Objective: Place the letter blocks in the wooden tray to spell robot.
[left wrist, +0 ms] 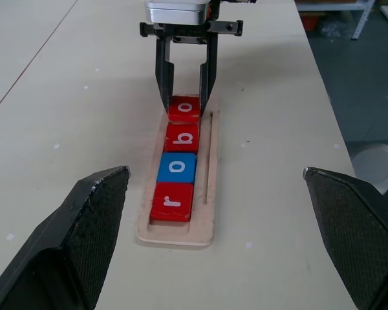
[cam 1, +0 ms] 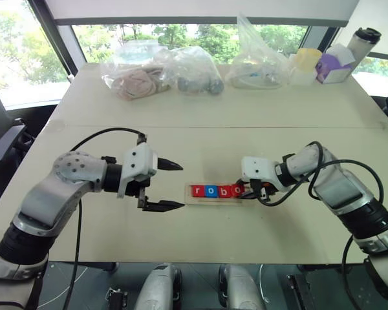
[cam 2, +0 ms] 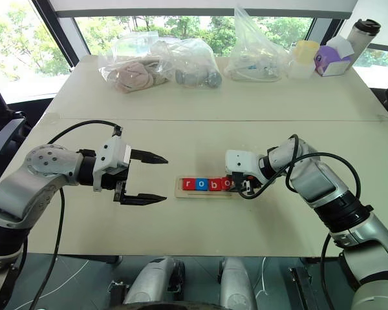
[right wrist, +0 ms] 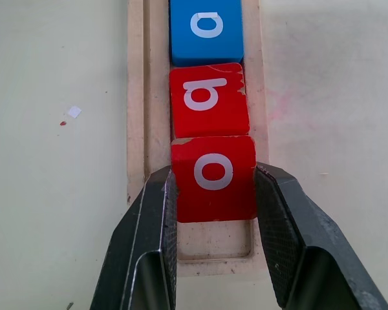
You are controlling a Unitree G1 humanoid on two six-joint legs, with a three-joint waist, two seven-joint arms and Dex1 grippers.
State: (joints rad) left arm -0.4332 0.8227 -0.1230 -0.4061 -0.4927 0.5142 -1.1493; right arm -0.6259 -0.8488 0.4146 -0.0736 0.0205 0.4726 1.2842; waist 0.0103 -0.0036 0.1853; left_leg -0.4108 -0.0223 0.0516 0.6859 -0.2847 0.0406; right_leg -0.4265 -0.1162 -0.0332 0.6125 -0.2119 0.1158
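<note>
The wooden tray (cam 1: 189,194) lies at the table's middle. In its groove sit three letter blocks in a row: a red "r" (cam 1: 197,191), a blue "o" (cam 1: 211,191) and a red "b" (cam 1: 224,191). A second red "o" block (right wrist: 213,174) stands right after the "b", in line with the row. My right gripper (cam 1: 244,192) is shut on it, one finger on each side. The tray's end beyond this block is bare. My left gripper (cam 1: 181,186) hovers open and empty just left of the tray, pointing along it.
Clear plastic bags (cam 1: 161,74) with odds and ends lie along the far side of the table. At the far right corner stand a tumbler (cam 1: 362,42), a purple box (cam 1: 333,68) and a yellow-lidded container (cam 1: 306,64). The table's near edge runs well below the tray.
</note>
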